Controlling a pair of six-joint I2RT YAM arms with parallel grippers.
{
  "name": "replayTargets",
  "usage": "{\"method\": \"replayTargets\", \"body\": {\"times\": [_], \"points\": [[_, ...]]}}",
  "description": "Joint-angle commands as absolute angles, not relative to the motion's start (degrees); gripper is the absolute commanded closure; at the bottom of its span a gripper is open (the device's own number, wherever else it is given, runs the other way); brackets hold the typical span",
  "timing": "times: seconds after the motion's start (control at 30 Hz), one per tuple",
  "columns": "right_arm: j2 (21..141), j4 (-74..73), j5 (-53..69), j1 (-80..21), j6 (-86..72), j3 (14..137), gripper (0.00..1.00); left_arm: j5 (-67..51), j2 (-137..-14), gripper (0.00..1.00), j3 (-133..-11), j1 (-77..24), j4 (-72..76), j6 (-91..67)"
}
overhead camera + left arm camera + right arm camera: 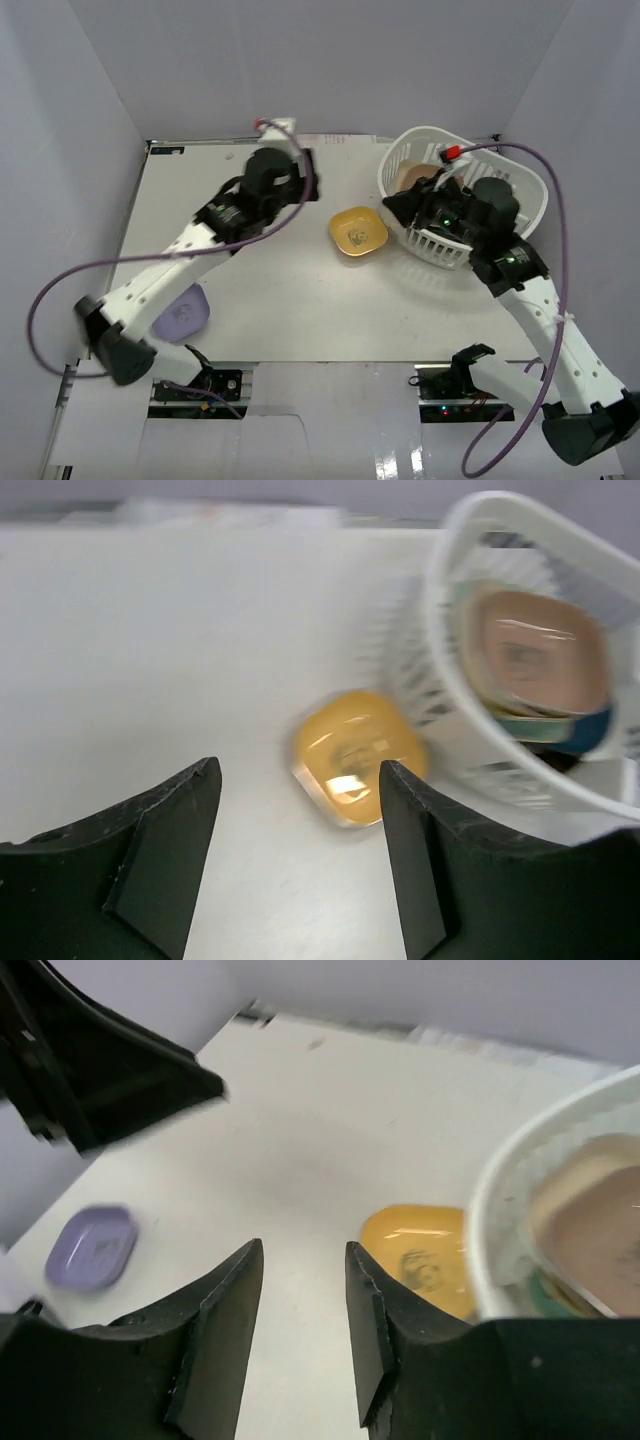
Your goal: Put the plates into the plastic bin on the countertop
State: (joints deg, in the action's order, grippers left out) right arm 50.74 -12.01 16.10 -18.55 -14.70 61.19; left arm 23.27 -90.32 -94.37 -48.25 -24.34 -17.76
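Note:
A yellow plate [357, 232] lies on the white countertop [270, 280] just left of the plastic bin [530, 195]. The bin holds a brown plate [410, 178] on top of other plates. A lavender plate [180, 312] lies near the front left, partly under the left arm. My left gripper [308, 185] hovers open, up and to the left of the yellow plate [355, 755], with nothing between its fingers. My right gripper [395, 207] is at the bin's left rim, open and empty. In the right wrist view the yellow plate [425, 1260] lies beyond the right finger.
White walls close in the countertop on three sides. In the left wrist view, teal and dark blue plates [560, 730] show under the brown plate [535, 655] in the bin [450, 680]. The lavender plate [92, 1248] shows far left in the right wrist view.

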Motion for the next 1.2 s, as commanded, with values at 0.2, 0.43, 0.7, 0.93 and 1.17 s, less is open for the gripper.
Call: {"method": "replayTargets", "body": {"times": [0.2, 0.43, 0.7, 0.93, 1.17], "points": [[63.4, -2.8, 8.4, -40.0, -12.8, 55.0, 0.50, 30.0, -55.6, 0.29, -57.7, -30.0, -58.6, -47.7], [74.3, 1.9, 1.9, -46.5, -10.1, 53.2, 0.38, 28.4, -57.0, 0.39, -47.8, -25.6, -60.5, -56.3], [86.2, -2.4, -12.0, -46.6, -2.7, 56.0, 0.22, 32.6, -62.6, 0.23, -44.2, -18.5, -57.0, -55.4], [95.5, -2.7, -15.6, -45.5, -1.1, 60.9, 0.21, 27.5, -70.0, 0.27, -41.0, -12.4, -47.3, -49.0], [104.2, -2.0, -14.7, -44.9, -0.4, 65.8, 0.38, 25.7, -75.4, 0.67, -39.2, -10.6, -39.8, -47.6]]}}
